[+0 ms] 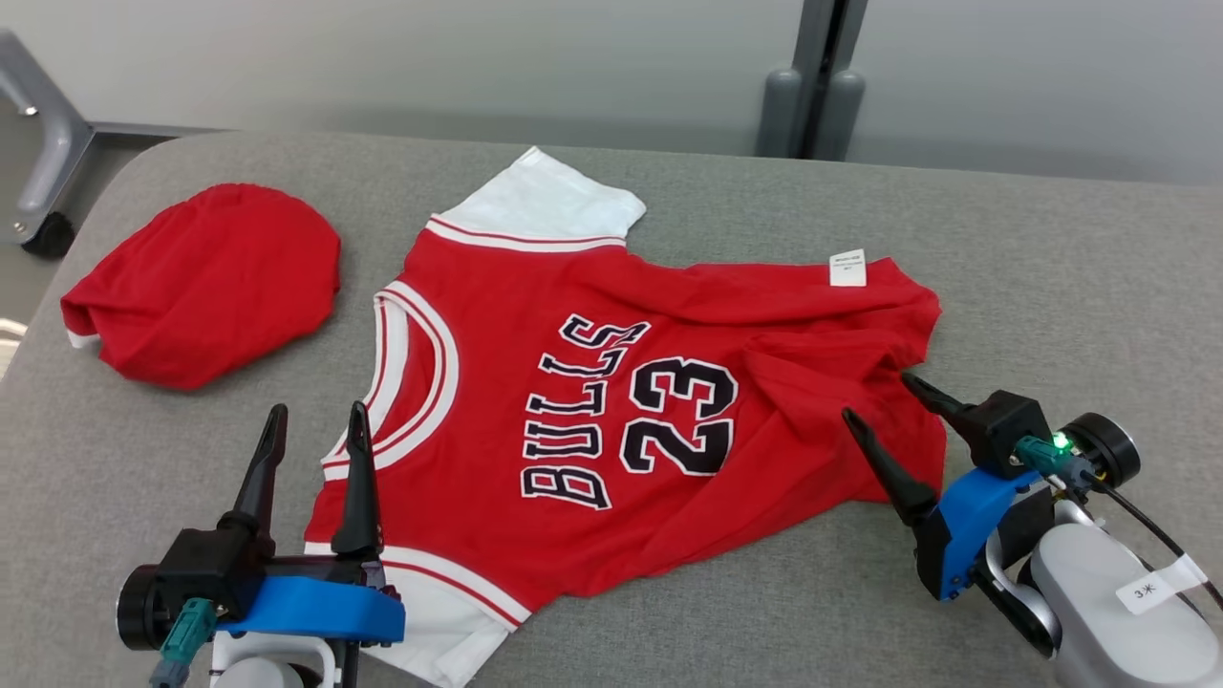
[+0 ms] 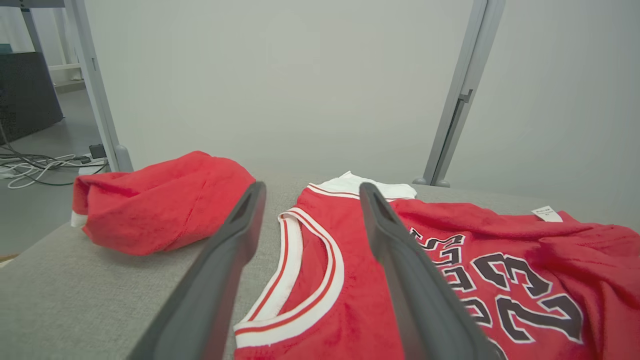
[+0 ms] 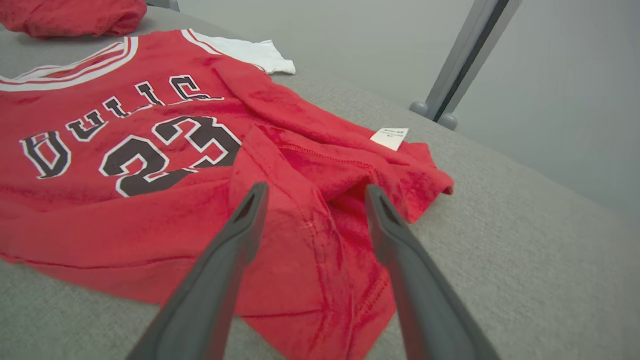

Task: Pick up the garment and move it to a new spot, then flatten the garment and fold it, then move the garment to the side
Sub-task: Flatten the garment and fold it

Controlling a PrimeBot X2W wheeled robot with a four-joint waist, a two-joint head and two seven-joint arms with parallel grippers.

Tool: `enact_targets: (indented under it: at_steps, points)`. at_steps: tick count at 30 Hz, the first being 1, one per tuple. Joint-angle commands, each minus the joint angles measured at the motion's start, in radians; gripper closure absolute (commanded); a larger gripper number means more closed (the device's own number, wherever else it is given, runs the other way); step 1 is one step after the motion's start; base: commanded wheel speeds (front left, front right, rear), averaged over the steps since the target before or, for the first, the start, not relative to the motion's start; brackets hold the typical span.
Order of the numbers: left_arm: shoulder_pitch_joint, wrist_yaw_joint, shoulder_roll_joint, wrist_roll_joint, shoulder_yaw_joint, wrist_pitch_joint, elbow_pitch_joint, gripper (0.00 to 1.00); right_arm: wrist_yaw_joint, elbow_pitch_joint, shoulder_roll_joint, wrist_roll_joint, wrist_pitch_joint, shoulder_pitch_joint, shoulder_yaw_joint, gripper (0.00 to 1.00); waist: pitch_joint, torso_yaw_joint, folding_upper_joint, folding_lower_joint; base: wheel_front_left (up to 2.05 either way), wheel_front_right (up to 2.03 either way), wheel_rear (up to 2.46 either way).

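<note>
Jersey (image 1: 611, 420) lies rumpled across the grey counter (image 1: 1051, 287), left hand (image 1: 318, 408) by its collar, right hand (image 1: 876, 395) by its hem, both wide open and empty. Left wrist view: fingers (image 2: 225, 260) bracket the neckline (image 2: 320, 272). Right wrist view: fingers (image 3: 225, 260) frame a folded-over hem flap (image 3: 295, 220), probably poised to straighten it.

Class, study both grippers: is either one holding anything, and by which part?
Nothing is held. The left gripper stands open near the neckline of the jersey, the right gripper open near its rumpled hem.
</note>
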Motion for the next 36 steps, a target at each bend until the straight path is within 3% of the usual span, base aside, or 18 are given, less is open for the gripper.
enact_targets:
  at_steps: [1,17,18,20,27,36]
  points:
    - [-0.017,-0.002,-0.001,-0.007,-0.008,-0.004,0.002,0.00,0.000,0.029,-0.026,0.027,0.004,-0.036,0.041,0.00,0.029,0.033,-0.0002,-0.0002,0.00,0.00,0.00]
    - [-0.051,-0.002,-0.005,-0.026,-0.045,-0.005,0.012,0.00,0.000,0.153,-0.110,0.266,0.050,-0.146,0.309,0.00,0.059,0.095,-0.0002,-0.0002,0.00,0.00,0.00]
    - [-0.051,-0.002,-0.005,-0.027,-0.044,-0.004,0.012,0.00,0.000,0.153,-0.115,0.283,0.053,-0.149,0.323,0.38,0.058,0.096,-0.0002,-0.0002,0.00,0.00,0.00]
    - [-0.048,-0.002,-0.006,-0.028,-0.043,-0.004,0.013,0.00,0.000,0.151,-0.127,0.310,0.042,-0.152,0.345,1.00,0.055,0.095,-0.0002,-0.0002,0.00,0.00,0.00]
    - [-0.008,-0.002,-0.006,-0.032,-0.010,-0.004,0.016,0.00,0.000,0.124,-0.134,0.366,-0.049,-0.114,0.352,1.00,0.023,0.052,-0.0002,-0.0002,0.00,0.00,0.00]
    - [0.022,-0.002,-0.006,-0.039,0.006,-0.005,0.015,0.00,0.000,-0.020,-0.102,0.359,-0.118,-0.001,0.282,1.00,-0.026,-0.032,-0.0002,-0.0002,0.00,0.00,0.00]
